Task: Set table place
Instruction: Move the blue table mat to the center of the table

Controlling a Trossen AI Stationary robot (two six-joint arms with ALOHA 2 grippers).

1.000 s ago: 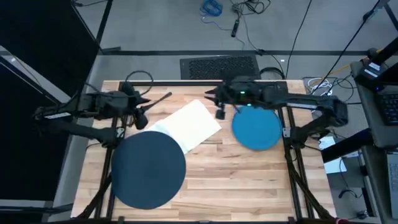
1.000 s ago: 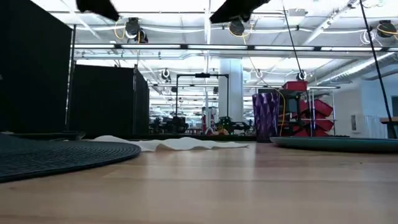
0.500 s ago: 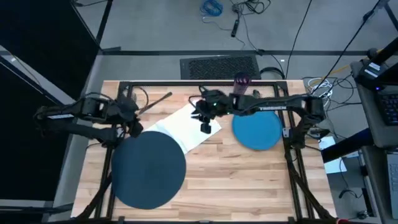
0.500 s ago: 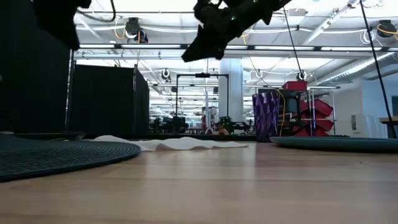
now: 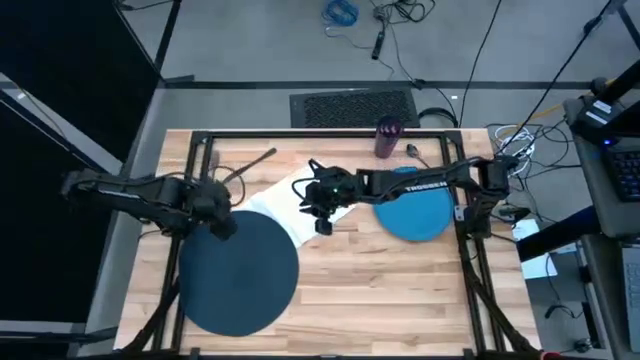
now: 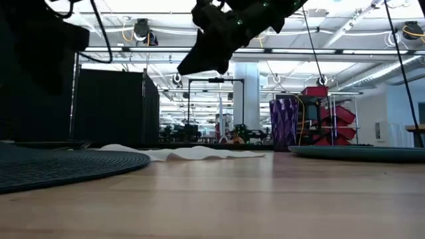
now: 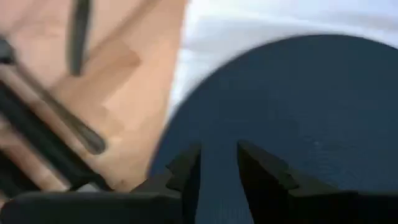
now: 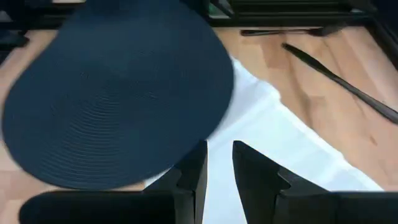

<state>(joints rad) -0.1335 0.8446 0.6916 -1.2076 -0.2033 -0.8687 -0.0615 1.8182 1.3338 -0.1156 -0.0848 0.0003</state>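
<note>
- High view: I had the right gripper [image 5: 322, 212] over the white napkin [image 5: 285, 200], the left gripper [image 5: 222, 222] at the navy disc [image 5: 238, 270]. The blue plate [image 5: 412, 203] and purple cup [image 5: 387, 138] lay apart, nothing arranged yet, I judged.
- Low view: both arms hung above the table [image 6: 219, 199].
- Left wrist: fingers [image 7: 183, 169] slightly parted, empty, above the disc's edge.
- Right wrist: fingers [image 8: 193, 169] narrowly apart, empty, above the napkin.

Dark floor mat [image 5: 352, 105] beyond the table's far edge, blue cable coil [image 5: 340, 12] on the grey floor; black partition panels [image 6: 109, 106], red shelving [image 6: 330, 116], ceiling lights in the room behind
</note>
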